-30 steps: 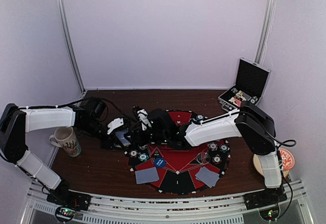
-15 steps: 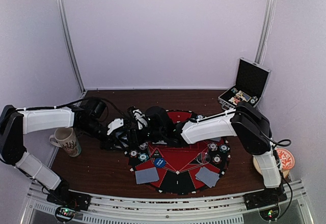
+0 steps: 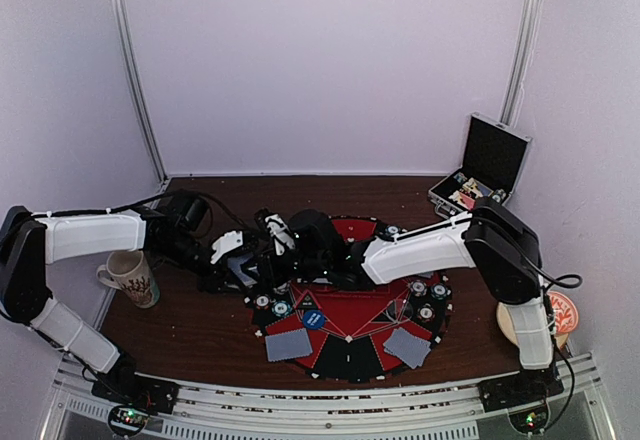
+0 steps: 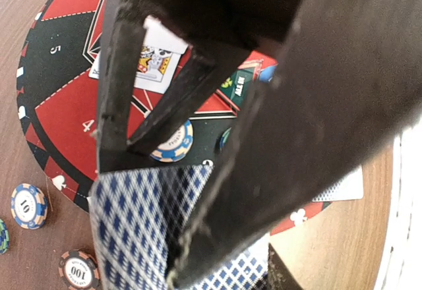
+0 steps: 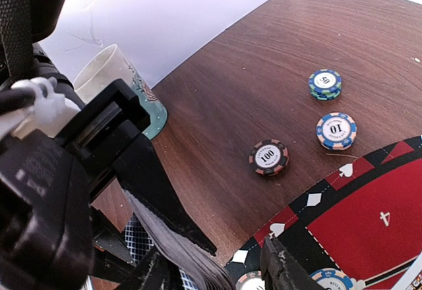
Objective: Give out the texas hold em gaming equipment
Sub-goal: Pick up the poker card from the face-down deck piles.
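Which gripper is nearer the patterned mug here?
Left. The left gripper, shut on the card deck, is to the right of the patterned mug in the top view; the right gripper faces it from farther right.

Patterned mug [image 3: 130,278] upright at left; case [image 3: 480,175] open far right, contents unclear.

Even diffuse light, bright pale walls [image 3: 320,60], faint shadows, close playing cards [image 4: 132,231] blurred
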`<state>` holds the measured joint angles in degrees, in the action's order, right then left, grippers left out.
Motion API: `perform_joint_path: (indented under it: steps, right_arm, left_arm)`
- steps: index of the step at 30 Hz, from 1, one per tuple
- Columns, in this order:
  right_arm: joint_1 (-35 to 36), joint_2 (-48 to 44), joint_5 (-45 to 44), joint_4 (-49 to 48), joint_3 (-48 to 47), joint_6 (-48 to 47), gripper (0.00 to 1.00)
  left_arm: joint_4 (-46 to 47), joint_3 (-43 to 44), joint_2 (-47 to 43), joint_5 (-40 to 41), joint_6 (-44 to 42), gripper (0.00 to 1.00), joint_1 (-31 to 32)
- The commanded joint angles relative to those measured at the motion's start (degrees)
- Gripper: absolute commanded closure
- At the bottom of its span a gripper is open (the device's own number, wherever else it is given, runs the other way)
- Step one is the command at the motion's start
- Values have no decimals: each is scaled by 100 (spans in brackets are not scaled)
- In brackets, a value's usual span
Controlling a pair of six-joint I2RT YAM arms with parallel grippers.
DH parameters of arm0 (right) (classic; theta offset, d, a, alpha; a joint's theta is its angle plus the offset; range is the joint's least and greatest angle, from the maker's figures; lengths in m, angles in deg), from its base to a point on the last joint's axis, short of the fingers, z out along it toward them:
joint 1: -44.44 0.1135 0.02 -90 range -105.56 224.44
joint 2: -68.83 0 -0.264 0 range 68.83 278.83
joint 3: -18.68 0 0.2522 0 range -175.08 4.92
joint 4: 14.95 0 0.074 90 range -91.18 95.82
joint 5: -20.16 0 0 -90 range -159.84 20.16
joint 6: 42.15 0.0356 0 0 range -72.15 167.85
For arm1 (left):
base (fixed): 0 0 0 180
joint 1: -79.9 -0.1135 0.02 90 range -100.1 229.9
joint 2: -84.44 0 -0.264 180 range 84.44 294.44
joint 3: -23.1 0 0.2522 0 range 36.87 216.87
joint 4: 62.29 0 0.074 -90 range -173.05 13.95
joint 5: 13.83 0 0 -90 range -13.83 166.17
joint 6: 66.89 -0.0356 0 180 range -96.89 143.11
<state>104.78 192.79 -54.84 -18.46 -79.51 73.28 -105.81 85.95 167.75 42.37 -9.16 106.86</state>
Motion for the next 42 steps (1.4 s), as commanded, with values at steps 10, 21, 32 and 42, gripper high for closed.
perform_joint_path:
  steps: [10, 21, 32, 42]
  right_arm:
    - [-352, -241, -714, 350, 240, -152, 79]
    - [-381, -539, -462, 183, 514, -163, 83]
    - [-378, -935, 357, -496, 1038, 61, 100]
    - [-444, -1728, 102, -1873, 2479, 1237, 100]
  left_arm:
    - [-127, -30, -122, -326, -113, 65, 69]
    - [-127, -30, -114, -304, -104, 65, 69]
    - [-127, -15, -80, -298, -95, 65, 69]
    - [-127, 5, -72, -260, -60, 65, 65]
